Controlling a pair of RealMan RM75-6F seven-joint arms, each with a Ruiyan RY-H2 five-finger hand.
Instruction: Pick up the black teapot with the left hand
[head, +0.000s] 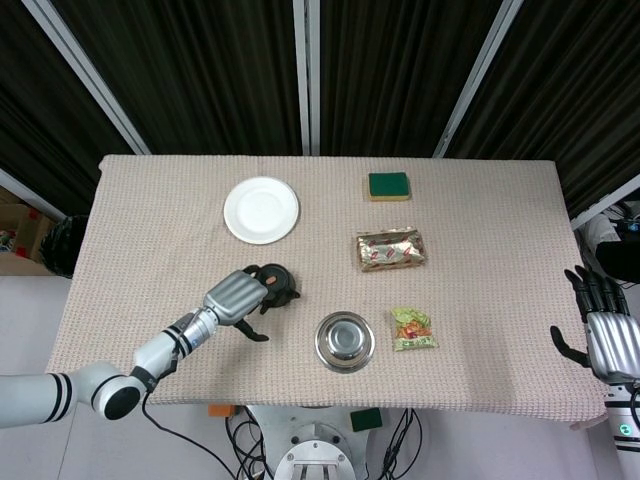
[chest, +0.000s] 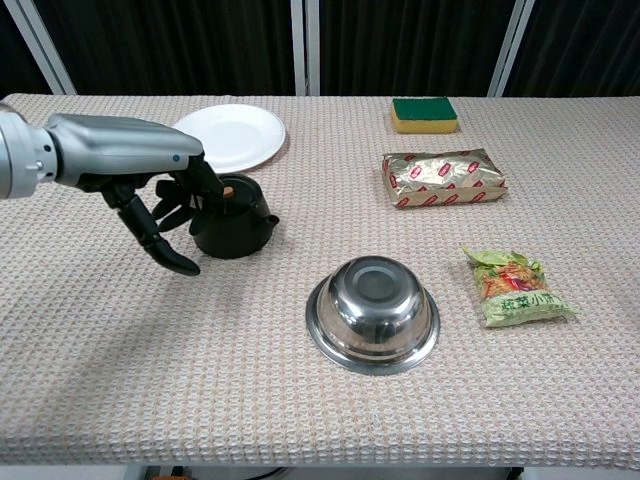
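Upright, the black teapot (chest: 235, 222) points its spout right, left robot hand (chest: 160, 200) at its side.

Black teapot (chest: 236, 225) with a small orange-brown spot at its top, beside the left hand (chest: 165, 195), which has a silver-grey back and black fingers (chest: 160, 235); the right hand (head: 603, 330), at the table's edge, shows the same silver and black. The table (chest: 200, 380) wears a beige cloth in a fine waffle weave, bearing a plain white plate (chest: 233, 135), a sponge (chest: 424, 113) green above and yellow below, and a shiny steel-coloured bowl (chest: 373, 312). A metallic gold packet (chest: 443, 177) carries red print, and a clear green snack bag (chest: 514, 288) shows orange and red contents with dark lettering.
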